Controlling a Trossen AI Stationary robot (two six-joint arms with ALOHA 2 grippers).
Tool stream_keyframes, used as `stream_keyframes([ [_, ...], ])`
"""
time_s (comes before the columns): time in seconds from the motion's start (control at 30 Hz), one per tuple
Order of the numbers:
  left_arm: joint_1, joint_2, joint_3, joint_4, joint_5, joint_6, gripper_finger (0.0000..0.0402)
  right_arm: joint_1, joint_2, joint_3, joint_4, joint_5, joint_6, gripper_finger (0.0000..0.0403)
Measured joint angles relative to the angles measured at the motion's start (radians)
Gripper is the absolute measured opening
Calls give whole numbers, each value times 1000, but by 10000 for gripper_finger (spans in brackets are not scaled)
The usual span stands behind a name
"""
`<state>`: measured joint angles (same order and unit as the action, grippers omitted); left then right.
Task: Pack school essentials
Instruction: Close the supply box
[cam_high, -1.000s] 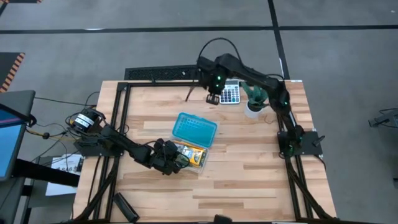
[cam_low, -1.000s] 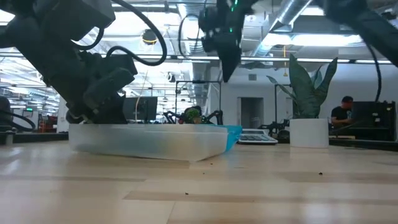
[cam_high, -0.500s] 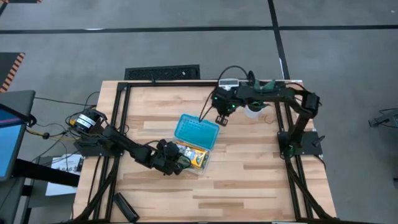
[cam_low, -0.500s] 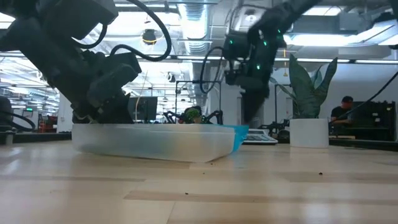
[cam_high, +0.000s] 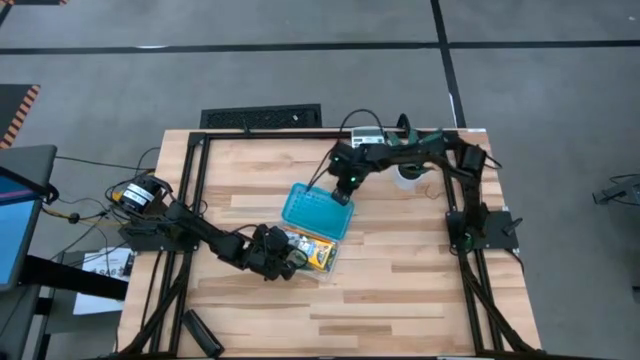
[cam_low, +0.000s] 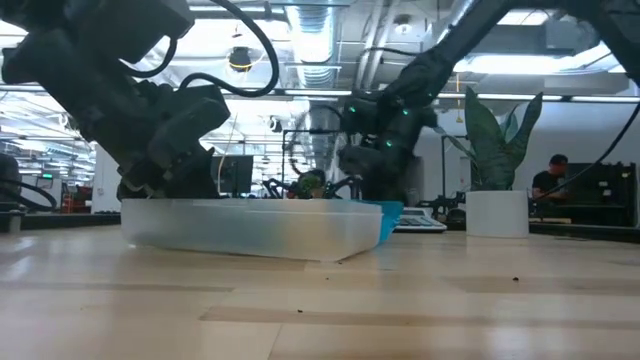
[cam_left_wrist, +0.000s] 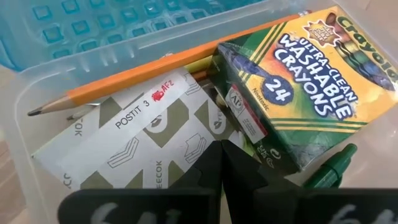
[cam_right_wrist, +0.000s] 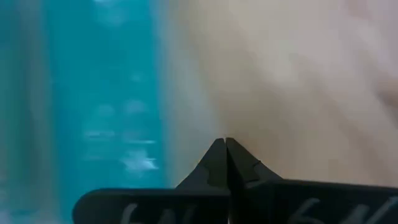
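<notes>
Essentials — crayon box (cam_left_wrist: 311, 93), orange pencil (cam_left_wrist: 155, 68), sticky-note pad (cam_left_wrist: 124, 149), green pen (cam_left_wrist: 329, 165) — lie packed in the clear case (cam_high: 310, 255) near the table's (cam_high: 400, 290) middle, its blue lid (cam_high: 315, 208) hinged open toward the far edge. Within the last second the right gripper (cam_high: 343, 192), fingers pressed together and empty, swung from beside the calculator (cam_high: 368, 137) at the far edge down to the lid's far-right corner. Left gripper (cam_high: 280, 258), likewise pressed together and empty, sits at the case's left end; likely packing is done and closing the lid comes next.
</notes>
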<state>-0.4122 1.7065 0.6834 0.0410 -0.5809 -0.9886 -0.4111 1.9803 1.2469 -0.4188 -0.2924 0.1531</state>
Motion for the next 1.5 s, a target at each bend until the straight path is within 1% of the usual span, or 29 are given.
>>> stream_keyframes([
  [0.07,0,0,0,2,3,0,0,21,-5,37,-10,-17,-4,0],
  [0.3,0,-1,0,2,0,0,0,95,-64,150,-69,-15,-30,0],
  [0.5,-1,-3,2,7,-4,0,0,187,-80,157,-62,-2,-30,0],
  [0.57,2,-3,1,3,-23,1,0,221,-77,156,-54,4,-25,0],
  [0.6,3,-3,1,3,-21,1,0,241,-78,156,-54,31,-19,0],
  [0.63,0,-4,1,-2,-23,1,0,254,-79,156,-48,30,-8,0],
  [0.83,3,-3,1,-4,-24,0,0,316,-106,162,41,28,24,0],
  [0.9,3,-3,1,-4,-24,0,0,331,-107,162,74,10,38,0],
  [1.07,6,-1,1,2,-65,-6,0,388,-85,151,136,-68,42,0],
  [1.17,-2,-1,1,3,-74,14,0,405,-92,160,159,-56,42,0],
  [1.23,-3,-5,1,2,-65,34,0,407,-86,156,152,-41,44,0],
  [1.33,-7,-17,14,-14,0,58,0,407,-87,156,155,-32,50,0],
  [1.4,-18,-38,33,-45,40,71,0,406,-88,156,156,-30,56,0],
  [1.5,-43,-78,71,-124,56,91,0,409,-88,156,160,-26,57,0],
])
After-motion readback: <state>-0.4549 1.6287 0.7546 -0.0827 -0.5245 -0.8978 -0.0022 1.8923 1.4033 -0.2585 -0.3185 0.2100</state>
